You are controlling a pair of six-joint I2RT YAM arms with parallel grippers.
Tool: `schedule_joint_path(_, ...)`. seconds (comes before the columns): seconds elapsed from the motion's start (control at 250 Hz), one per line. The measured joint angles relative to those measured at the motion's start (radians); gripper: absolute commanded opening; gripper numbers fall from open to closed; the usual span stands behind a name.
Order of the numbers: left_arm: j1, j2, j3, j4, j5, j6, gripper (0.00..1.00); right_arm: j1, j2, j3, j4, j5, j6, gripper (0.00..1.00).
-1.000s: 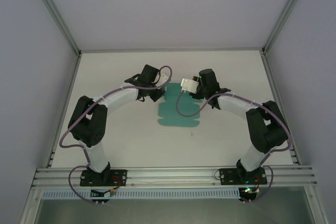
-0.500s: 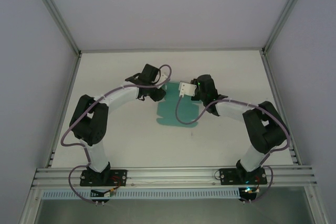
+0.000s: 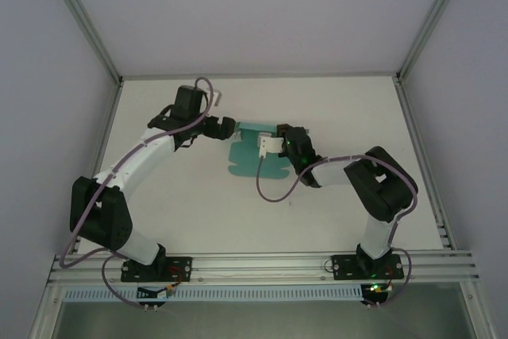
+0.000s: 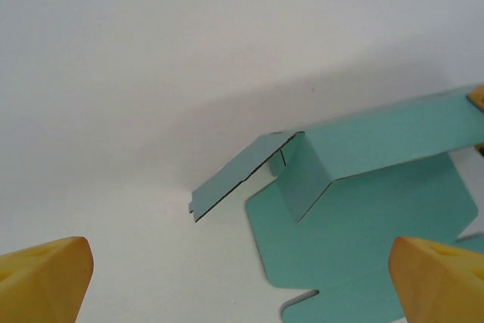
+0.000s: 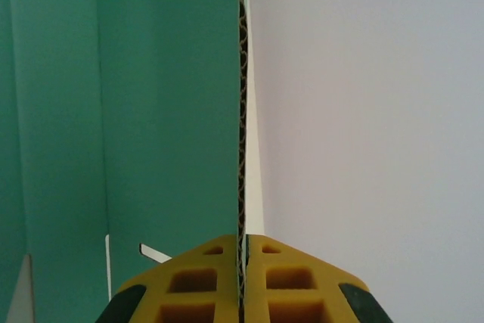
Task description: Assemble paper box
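Overhead view of a white tabletop (image 3: pixel 357 117) with two robot arms. A teal paper box (image 3: pixel 248 166), not yet assembled, lay as a die-cut sheet near the middle of the tabletop, between the two arms. Its long axis ran roughly from the near edge toward the far edge, slightly skewed, and its scalloped tabs pointed toward the arms' bases. In the left wrist view the paper box (image 4: pixel 363 217) had one far panel folded up off the flat sheet, a small end flap hanging from it. The right jaws were pinched shut on the edge of that raised panel, which stood upright in the right wrist view (image 5: pixel 151 111). The left jaws stood wide open, just beside the sheet and holding nothing. Judged risk: with nothing pressing the sheet down, a pull from the right jaws could drag or swing the whole sheet instead of creasing it, or the thin card could slip free and fall flat
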Motion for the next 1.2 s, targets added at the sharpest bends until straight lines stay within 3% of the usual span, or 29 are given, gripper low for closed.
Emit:
schedule_joint_path(0.188, 0.108, 0.063, 0.004, -0.004, -0.017, -0.129, 1.00, -0.007, 0.013, 0.035, -0.039, -0.005, 0.017, 0.00)
schedule_joint_path(0.419, 0.175, 0.298, 0.145, -0.054, 0.011, -0.190, 0.99, -0.033, 0.036, 0.159, -0.214, -0.045, 0.038, 0.00)
schedule_joint_path(0.731, 0.216, 0.532, 0.341, -0.054, 0.134, -0.220, 0.80, -0.051, 0.080, 0.227, -0.243, -0.058, 0.042, 0.00)
schedule_joint_path(0.91, 0.220, 0.553, 0.262, -0.035, 0.249, -0.200, 0.70, -0.051, 0.081, 0.225, -0.239, -0.058, 0.045, 0.00)
schedule_joint_path(1.046, 0.208, 0.521, 0.146, 0.015, 0.348, -0.178, 0.70, -0.050, 0.081, 0.207, -0.206, -0.058, 0.045, 0.00)
schedule_joint_path(1.198, 0.167, 0.491, 0.124, 0.050, 0.410, -0.148, 0.70, -0.049, 0.080, 0.190, -0.180, -0.062, 0.045, 0.00)
